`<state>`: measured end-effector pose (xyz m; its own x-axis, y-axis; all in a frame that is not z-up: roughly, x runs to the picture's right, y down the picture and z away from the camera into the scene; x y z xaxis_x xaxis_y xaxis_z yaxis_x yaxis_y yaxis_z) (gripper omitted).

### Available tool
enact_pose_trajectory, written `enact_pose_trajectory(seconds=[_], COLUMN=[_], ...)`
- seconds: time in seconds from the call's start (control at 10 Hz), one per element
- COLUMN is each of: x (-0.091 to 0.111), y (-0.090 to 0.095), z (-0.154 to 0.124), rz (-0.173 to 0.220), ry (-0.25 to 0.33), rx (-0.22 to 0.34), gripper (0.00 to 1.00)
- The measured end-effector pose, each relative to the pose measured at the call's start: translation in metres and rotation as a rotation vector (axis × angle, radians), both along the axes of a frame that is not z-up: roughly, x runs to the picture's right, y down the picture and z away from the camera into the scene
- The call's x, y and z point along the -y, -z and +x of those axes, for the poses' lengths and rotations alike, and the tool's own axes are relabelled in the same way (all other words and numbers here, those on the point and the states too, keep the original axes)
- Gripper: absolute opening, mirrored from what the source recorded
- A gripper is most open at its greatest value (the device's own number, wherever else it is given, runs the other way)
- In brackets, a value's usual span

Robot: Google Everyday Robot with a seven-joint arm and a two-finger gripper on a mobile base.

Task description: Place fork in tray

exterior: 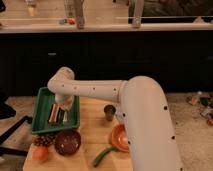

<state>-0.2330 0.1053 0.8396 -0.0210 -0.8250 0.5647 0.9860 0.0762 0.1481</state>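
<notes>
The green tray lies at the left rear of the wooden table. My gripper hangs from the white arm low over the tray's right half. A brown-orange oblong item lies inside the tray just left of the gripper. I cannot make out the fork; it may be hidden at or under the gripper.
A maroon bowl sits in front of the tray. An orange bowl sits to the right, partly behind the arm. A small dark cup, a green-handled utensil, an orange fruit and a dark cluster are also on the table.
</notes>
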Motion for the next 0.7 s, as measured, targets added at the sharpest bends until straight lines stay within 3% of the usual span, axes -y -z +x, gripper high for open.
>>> enact_pose_trajectory(seconds=[0.3, 0.7], x=[-0.001, 0.004], y=[-0.010, -0.005], z=[0.007, 0.010], rz=[-0.020, -0.045], ry=[-0.014, -0.036], rx=[-0.043, -0.042], gripper=[0.79, 0.80])
